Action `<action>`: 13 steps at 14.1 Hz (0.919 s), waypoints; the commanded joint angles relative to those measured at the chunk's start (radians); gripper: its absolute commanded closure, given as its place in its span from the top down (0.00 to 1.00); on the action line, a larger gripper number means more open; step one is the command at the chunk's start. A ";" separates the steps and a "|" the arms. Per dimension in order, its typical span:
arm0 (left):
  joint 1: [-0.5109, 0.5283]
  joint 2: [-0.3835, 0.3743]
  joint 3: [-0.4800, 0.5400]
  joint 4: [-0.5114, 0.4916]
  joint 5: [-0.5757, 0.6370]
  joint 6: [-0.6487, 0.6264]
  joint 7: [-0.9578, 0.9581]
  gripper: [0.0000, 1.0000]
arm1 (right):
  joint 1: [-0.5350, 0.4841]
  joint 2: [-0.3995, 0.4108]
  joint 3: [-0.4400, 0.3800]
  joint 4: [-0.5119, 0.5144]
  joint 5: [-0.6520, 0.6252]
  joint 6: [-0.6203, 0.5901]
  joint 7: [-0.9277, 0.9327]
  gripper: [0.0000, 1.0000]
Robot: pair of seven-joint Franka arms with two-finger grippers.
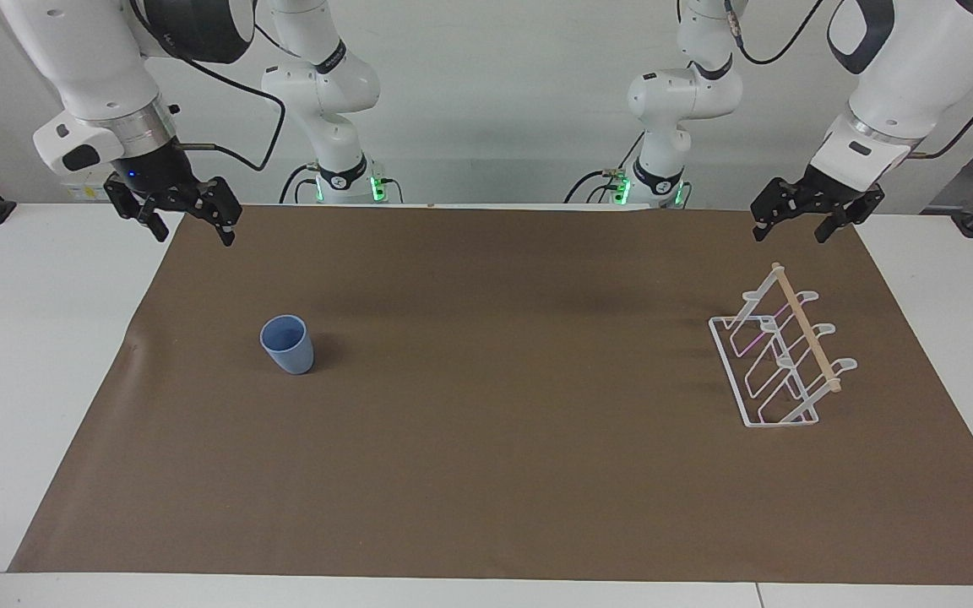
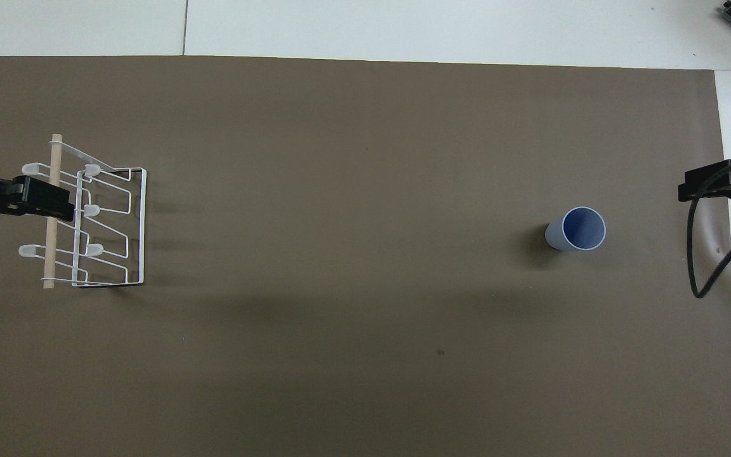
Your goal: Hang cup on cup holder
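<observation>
Cup (image 2: 575, 229) upright at three o'clock on brown mat (image 2: 353, 190); cup holder (image 2: 96, 225) at nine o'clock, well apart.

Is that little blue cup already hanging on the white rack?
No, the cup stands upright on the brown mat, well apart from the rack.

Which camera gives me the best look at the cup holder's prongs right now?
The facing view: the cup holder stands unobstructed there, its slanted prongs seen from the side. In the overhead view the left gripper covers part of its wooden rod and the prongs look flattened.
</observation>
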 commanded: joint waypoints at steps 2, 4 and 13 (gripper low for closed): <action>-0.001 -0.026 0.005 -0.035 0.008 0.018 0.009 1.00 | 0.002 -0.028 -0.008 -0.026 0.017 -0.007 -0.012 1.00; -0.001 -0.026 0.005 -0.035 0.006 0.017 0.010 1.00 | 0.004 -0.031 -0.008 -0.029 0.013 -0.020 -0.012 1.00; -0.001 -0.026 0.005 -0.035 0.008 0.017 0.009 1.00 | 0.005 -0.108 -0.008 -0.226 0.013 0.113 -0.022 1.00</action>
